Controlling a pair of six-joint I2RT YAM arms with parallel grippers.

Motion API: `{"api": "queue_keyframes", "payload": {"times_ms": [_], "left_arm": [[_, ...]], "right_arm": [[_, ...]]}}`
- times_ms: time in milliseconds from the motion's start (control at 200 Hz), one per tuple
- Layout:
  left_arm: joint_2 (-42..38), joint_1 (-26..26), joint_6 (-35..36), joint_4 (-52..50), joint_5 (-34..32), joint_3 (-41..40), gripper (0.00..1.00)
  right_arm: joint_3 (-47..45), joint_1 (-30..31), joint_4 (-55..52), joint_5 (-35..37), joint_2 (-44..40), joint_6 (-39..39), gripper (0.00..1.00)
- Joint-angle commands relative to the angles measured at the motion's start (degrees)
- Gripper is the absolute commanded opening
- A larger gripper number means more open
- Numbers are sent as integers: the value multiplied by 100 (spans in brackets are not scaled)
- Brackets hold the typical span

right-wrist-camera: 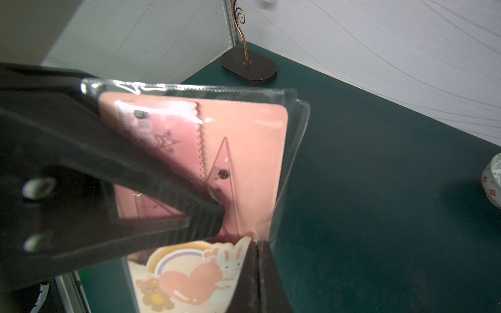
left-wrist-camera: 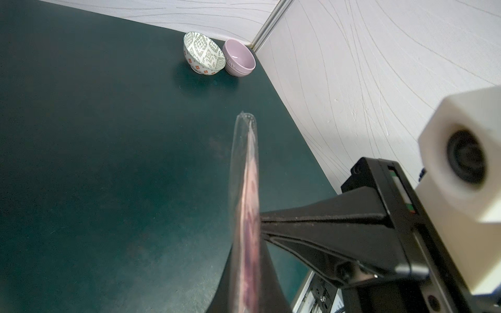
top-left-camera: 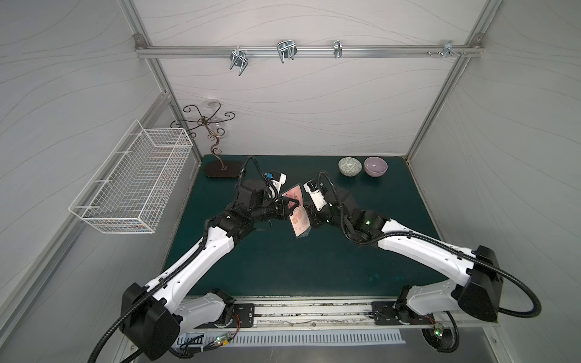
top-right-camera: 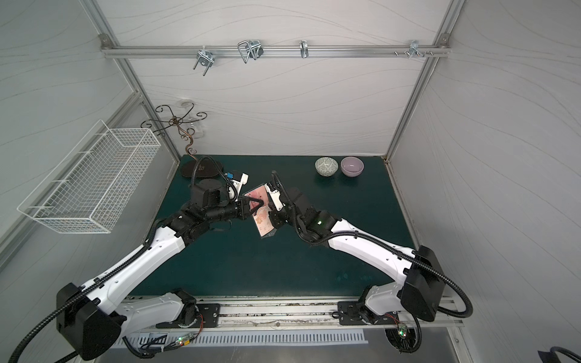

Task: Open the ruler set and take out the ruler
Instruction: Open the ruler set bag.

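Observation:
The ruler set (top-left-camera: 298,217) (top-right-camera: 263,221), a clear sleeve with a pink card inside, hangs in the air over the green mat, held between both arms. My left gripper (top-left-camera: 288,203) (top-right-camera: 254,205) (left-wrist-camera: 246,271) is shut on its face; its black fingers (right-wrist-camera: 151,184) cross the card in the right wrist view. My right gripper (top-left-camera: 306,210) (top-right-camera: 273,214) (right-wrist-camera: 259,252) is shut on the sleeve's side edge. A see-through triangle ruler (right-wrist-camera: 223,165) shows inside the sleeve against the card. In the left wrist view the sleeve (left-wrist-camera: 245,176) is seen edge-on, with a right finger (left-wrist-camera: 311,216) touching it.
A patterned bowl (top-left-camera: 349,165) and a lilac bowl (top-left-camera: 375,166) stand at the mat's back right. A curly metal stand (top-left-camera: 221,169) is at the back left. A white wire basket (top-left-camera: 135,185) hangs on the left wall. Hooks (top-left-camera: 286,50) hang from the rail above.

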Motion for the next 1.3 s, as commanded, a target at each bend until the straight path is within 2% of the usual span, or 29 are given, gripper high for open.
{"api": "queue_keyframes", "payload": {"times_ms": [0, 235, 325, 440, 915, 1045, 1156, 1251, 1296], "left_arm": [[-259, -49, 51, 528, 212, 266, 0], [-263, -47, 44, 602, 209, 221, 0], [-274, -45, 17, 682, 194, 165, 0], [-230, -57, -1, 697, 195, 145, 0], [-351, -72, 26, 655, 196, 74, 0], [-360, -76, 92, 651, 199, 0, 0], [-342, -70, 67, 649, 190, -24, 0], [-293, -71, 87, 557, 240, 74, 0], [-307, -75, 87, 590, 262, 66, 0]], "right_arm": [[-57, -195, -570, 325, 140, 119, 0], [-83, -166, -533, 702, 171, 84, 0], [78, -78, -703, 1169, 361, 107, 0], [-1, -121, -466, 1084, 325, 154, 0], [132, -294, -434, 1748, 659, -70, 0], [116, -394, -462, 1621, 560, -131, 0], [-14, -791, -584, 840, 57, 7, 0], [-591, -1008, -248, 108, -766, -255, 0], [-977, -1004, 62, -151, -1206, -442, 17]]}}
